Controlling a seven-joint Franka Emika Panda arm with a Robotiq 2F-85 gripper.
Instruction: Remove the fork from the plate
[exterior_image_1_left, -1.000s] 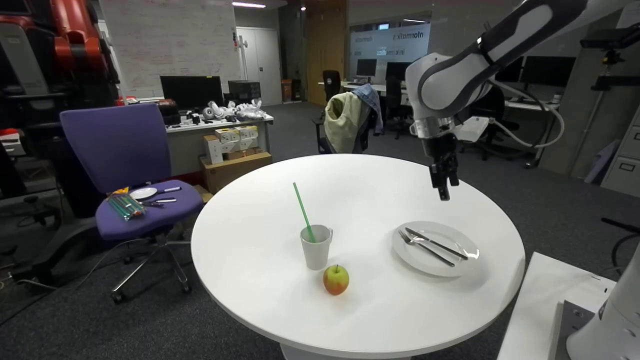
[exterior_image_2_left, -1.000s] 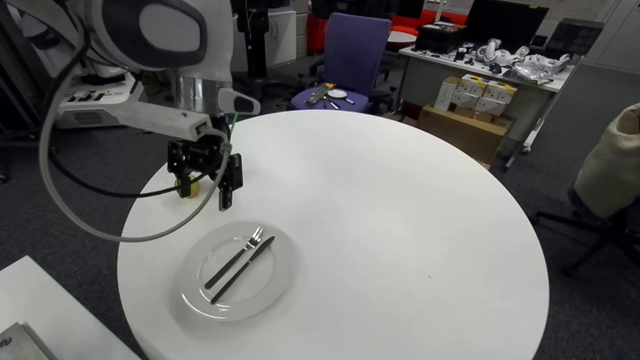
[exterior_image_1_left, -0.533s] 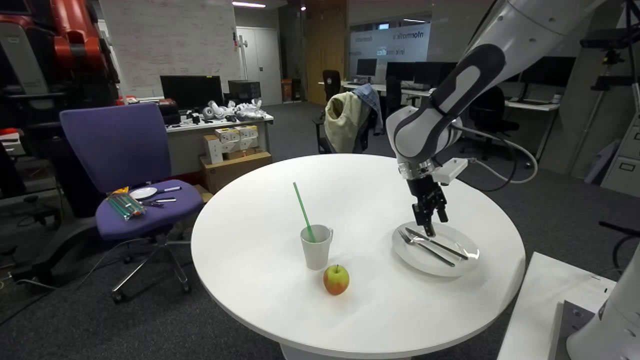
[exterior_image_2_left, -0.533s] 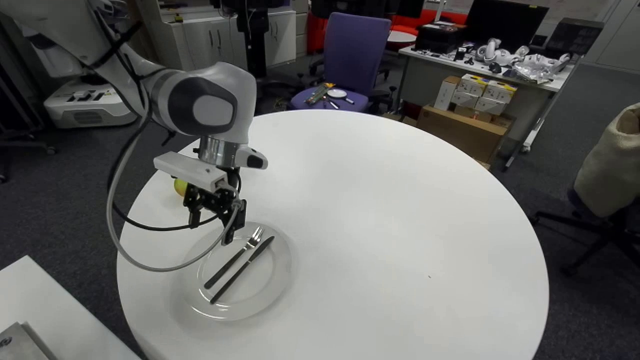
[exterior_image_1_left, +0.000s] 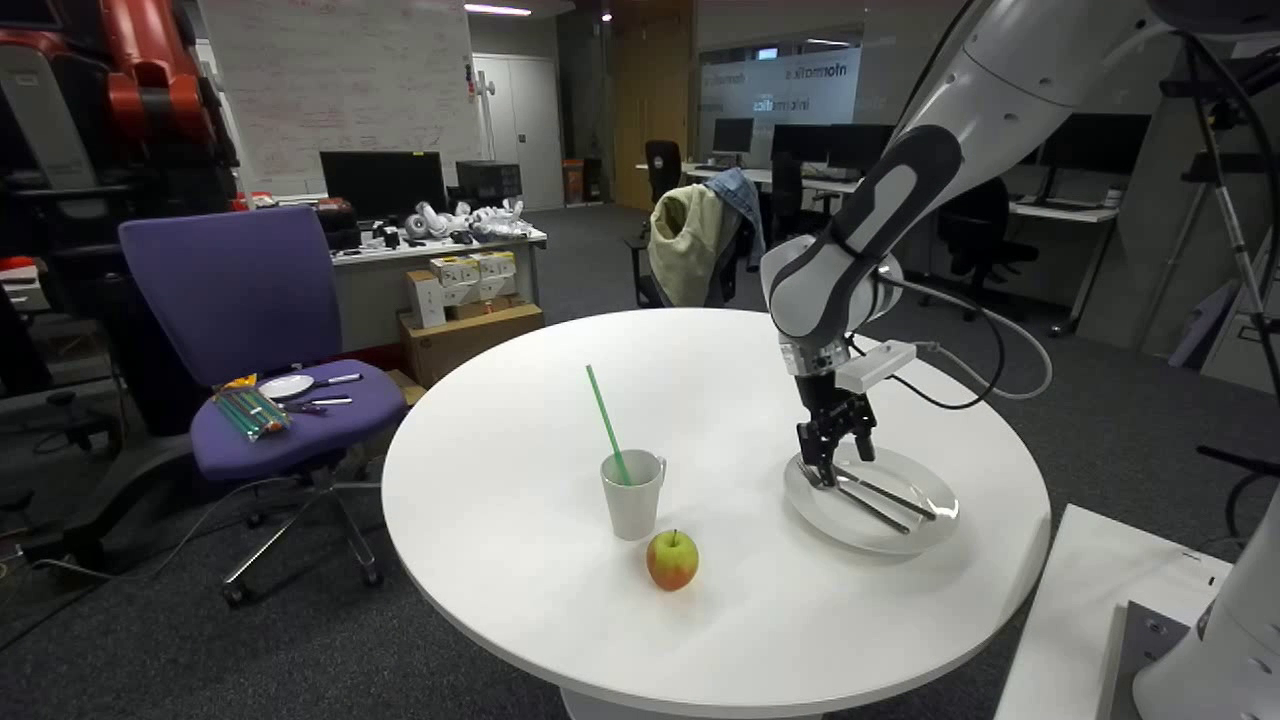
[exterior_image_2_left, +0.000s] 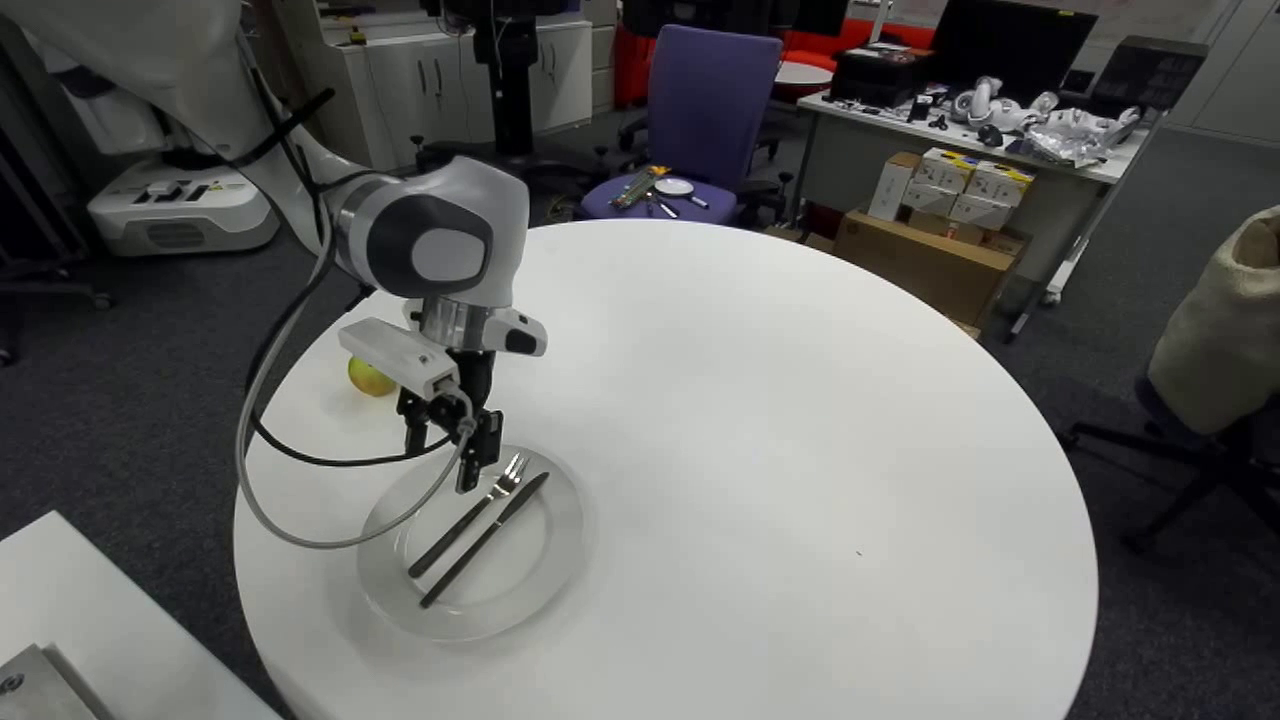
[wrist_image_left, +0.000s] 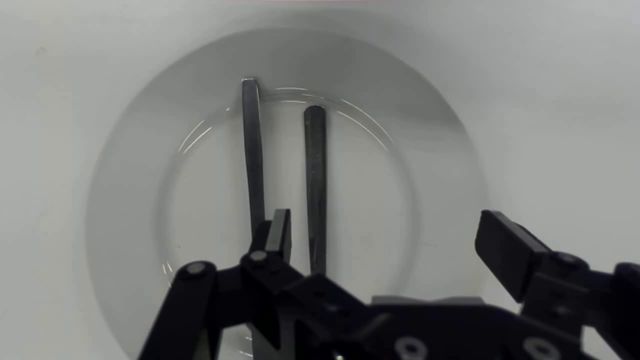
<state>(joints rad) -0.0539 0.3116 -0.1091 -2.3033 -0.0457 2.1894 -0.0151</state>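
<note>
Wrist view: the gripper, spread wide and empty, hangs over the plate bearing knife and fork, handles toward twelve o'clock. In an exterior view, a cup with straw stands at the plate's nine o'clock on the white table; lettering behind, toward twelve, ends "matics".

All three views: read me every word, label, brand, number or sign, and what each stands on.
"nformatics" on the glass, last letters blurred.
"informatics" lower on the glass, middle blurred.
More lettering left of these: too blurred.
Whiteboard: handwriting too faint to read.
Boxes: print too small to read.
Packet: any print too small.
Fork, knife, plate: none visible.
</note>
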